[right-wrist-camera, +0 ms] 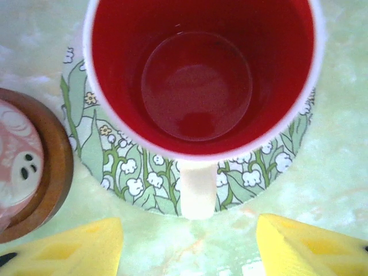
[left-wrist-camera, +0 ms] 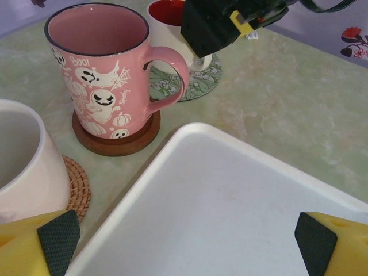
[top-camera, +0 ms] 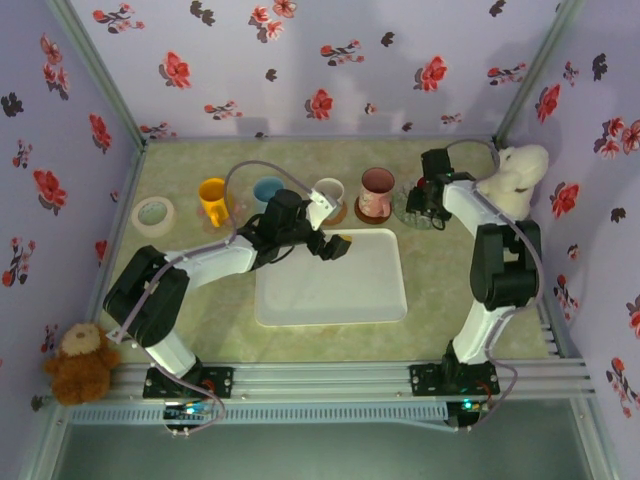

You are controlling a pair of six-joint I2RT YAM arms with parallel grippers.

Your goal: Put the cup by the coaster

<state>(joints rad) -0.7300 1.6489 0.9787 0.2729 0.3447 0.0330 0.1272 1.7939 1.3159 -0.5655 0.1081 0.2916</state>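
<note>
- Fingers [right-wrist-camera: 75, 247] of my right hand [right-wrist-camera: 190, 248] stand spread, one to each side of the cup's handle and touching neither it nor the cup.
- I look straight down into the cup [right-wrist-camera: 195, 86]: white outside, red inside, upright on the flowered coaster [right-wrist-camera: 132, 172], its handle pointing back at my hand.
- Just beside that coaster sits a wooden coaster [right-wrist-camera: 52, 172] with the pink ghost mug [left-wrist-camera: 103, 86] on it.
- My left hand [left-wrist-camera: 187, 244] is spread wide and empty, well above the far left corner of the white tray [left-wrist-camera: 230, 201].
- Close by its left finger a white mug [left-wrist-camera: 23, 161] stands on a woven coaster [left-wrist-camera: 77, 184].
- From above, the mugs form a row along the back of the tabletop [top-camera: 440, 300], the cup at the right end under my right hand.
</note>
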